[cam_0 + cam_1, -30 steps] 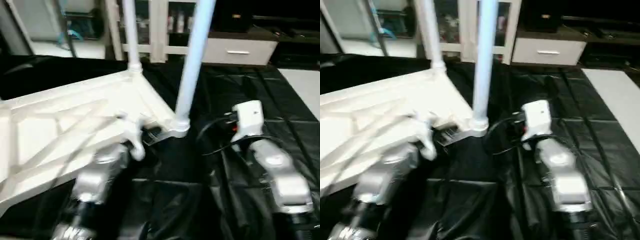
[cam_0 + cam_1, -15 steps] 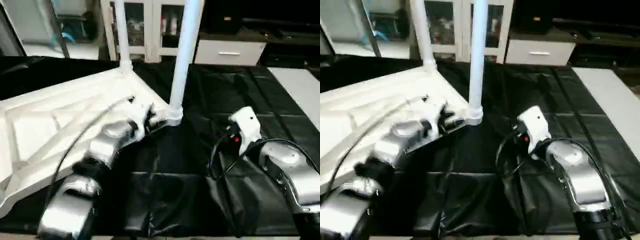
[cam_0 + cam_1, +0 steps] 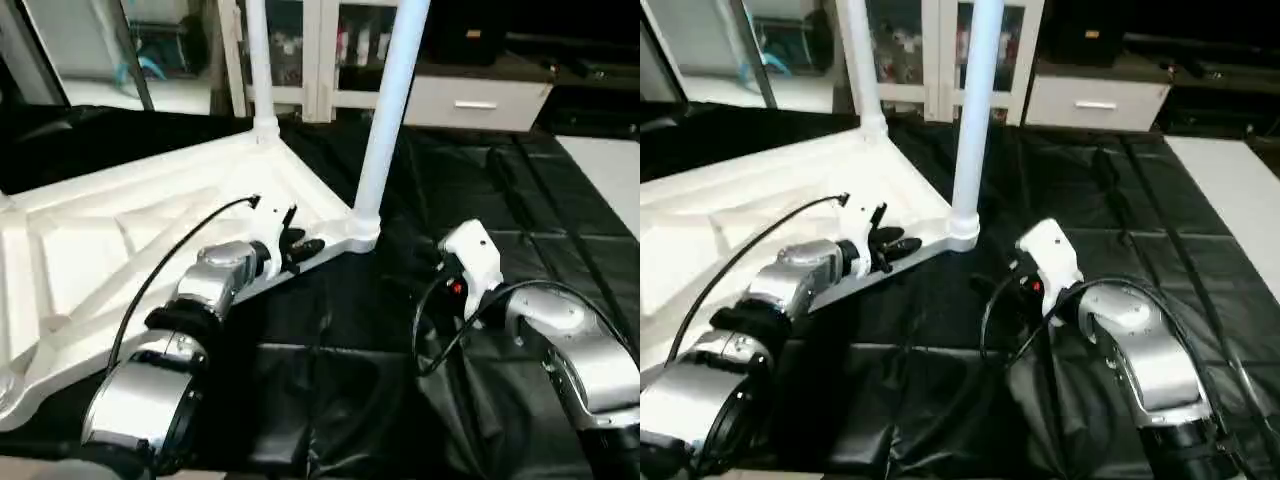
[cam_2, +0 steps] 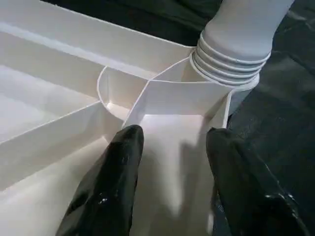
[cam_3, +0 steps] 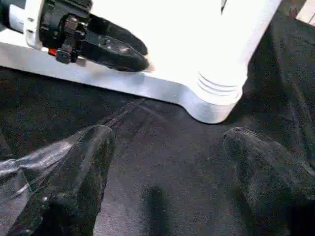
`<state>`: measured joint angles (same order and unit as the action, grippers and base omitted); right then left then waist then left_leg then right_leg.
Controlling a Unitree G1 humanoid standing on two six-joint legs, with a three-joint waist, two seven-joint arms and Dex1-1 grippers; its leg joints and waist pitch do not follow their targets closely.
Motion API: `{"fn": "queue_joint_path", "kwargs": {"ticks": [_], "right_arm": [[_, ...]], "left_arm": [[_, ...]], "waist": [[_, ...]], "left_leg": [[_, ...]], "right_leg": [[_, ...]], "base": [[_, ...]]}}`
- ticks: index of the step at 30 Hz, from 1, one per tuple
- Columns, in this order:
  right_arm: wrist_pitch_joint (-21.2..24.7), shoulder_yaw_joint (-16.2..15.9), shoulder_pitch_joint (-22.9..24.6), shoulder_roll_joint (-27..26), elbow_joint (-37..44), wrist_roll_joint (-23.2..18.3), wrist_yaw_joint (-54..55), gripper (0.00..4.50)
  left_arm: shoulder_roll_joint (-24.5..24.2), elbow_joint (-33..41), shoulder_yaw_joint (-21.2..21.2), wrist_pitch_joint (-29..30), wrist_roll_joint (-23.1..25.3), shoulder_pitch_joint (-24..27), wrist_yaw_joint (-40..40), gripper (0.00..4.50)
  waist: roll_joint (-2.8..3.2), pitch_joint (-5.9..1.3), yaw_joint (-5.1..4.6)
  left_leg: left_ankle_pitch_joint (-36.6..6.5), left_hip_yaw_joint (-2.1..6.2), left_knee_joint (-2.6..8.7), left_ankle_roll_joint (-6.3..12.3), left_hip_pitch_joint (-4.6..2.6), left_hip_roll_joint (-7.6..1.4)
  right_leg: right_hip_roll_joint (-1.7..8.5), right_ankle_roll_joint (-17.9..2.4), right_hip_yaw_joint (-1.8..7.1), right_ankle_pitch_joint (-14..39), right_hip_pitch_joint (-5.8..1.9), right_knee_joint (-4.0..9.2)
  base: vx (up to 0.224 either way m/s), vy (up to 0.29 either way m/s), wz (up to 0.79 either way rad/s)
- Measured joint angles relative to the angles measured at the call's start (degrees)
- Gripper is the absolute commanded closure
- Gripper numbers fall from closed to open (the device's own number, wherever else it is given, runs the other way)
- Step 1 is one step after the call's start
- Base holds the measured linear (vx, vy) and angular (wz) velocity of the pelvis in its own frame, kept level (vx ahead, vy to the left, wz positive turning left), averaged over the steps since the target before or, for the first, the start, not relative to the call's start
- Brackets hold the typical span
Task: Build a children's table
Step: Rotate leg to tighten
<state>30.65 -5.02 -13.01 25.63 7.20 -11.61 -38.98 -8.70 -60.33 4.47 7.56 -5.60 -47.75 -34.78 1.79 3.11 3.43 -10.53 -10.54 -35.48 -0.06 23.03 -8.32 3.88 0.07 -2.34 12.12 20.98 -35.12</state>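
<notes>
Head views: The upturned tabletop [image 3: 150,215] lies toward the desk's [image 3: 330,380] left edge, two legs [image 3: 392,100] standing in its sockets; the left gripper [image 3: 297,243] is still at the near rim beside the nearer leg.
Left wrist view: Fingers [image 4: 110,184] now parted, holding nothing, rib between them.
Right wrist view: Right gripper [image 5: 167,187] fingers spread wide over bare desk, empty.
Meaning: Seated leg seems released; two sockets likely remain.

Bare black cover [image 3: 340,400] between both arms; ahead, upright leg [image 3: 385,130] and tabletop [image 3: 120,230] corner as barriers.
</notes>
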Motion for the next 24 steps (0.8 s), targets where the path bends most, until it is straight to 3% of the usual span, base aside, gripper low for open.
{"fn": "queue_joint_path", "kwargs": {"ticks": [3, 6, 14, 18, 24], "right_arm": [[0.0, 0.0, 0.6, 0.6, 0.6, 0.2, 0.4, 0.64], [0.0, 0.0, 1.7, 1.1, 0.9, 0.3, 0.6, 0.64], [0.2, 0.2, 2.2, 2.2, 3.2, 0.3, 1.1, 0.64], [0.2, 0.1, 2.3, 3.1, 3.8, 0.3, 0.8, 0.64], [0.3, -0.1, 2.4, 3.9, 4.1, 0.3, -0.3, 0.64]], "left_arm": [[0.4, -2.3, 0.6, -1.5, 1.0, -1.3, -1.2, 2.04], [1.6, -4.3, 0.9, -2.0, 1.0, -2.2, -3.2, 2.04], [3.3, -6.9, 1.0, -4.2, 2.1, -4.9, -5.3, 2.04], [3.3, -9.7, 3.2, -5.1, 5.3, -4.8, -2.6, 2.04], [3.6, -11.4, 2.8, -6.7, 5.9, -5.1, 0.1, 2.04]], "waist": [[1.06, -0.05, -0.02], [1.47, -0.01, -0.02], [1.82, -0.06, -0.80], [1.96, -0.03, -1.25], [1.98, -0.02, -1.62]], "left_leg": [[0.0, -0.57, 0.19, 0.06, -0.08, 0.04], [0.0, -0.81, 0.26, 0.09, -0.07, 0.03], [0.0, -0.82, 0.40, 0.13, -0.07, 0.02], [0.0, -0.82, 0.50, 0.16, -0.06, 0.02], [0.0, -0.82, 0.52, 0.17, -0.09, 0.00]], "right_leg": [[0.40, 0.0, -0.03, 0.0, -0.02, 0.01], [0.51, 0.0, -0.02, 0.0, 0.02, 0.03], [0.51, 0.0, -0.06, 0.0, 0.07, 0.13], [0.51, 0.0, -0.10, 0.0, 0.09, 0.17], [0.51, 0.0, -0.13, 0.0, 0.11, 0.15]], "base": [[0.000, 0.000, 0.00], [0.000, 0.000, 0.00], [0.000, 0.000, 0.00], [0.000, 0.000, 0.00], [0.000, 0.000, 0.00]]}}
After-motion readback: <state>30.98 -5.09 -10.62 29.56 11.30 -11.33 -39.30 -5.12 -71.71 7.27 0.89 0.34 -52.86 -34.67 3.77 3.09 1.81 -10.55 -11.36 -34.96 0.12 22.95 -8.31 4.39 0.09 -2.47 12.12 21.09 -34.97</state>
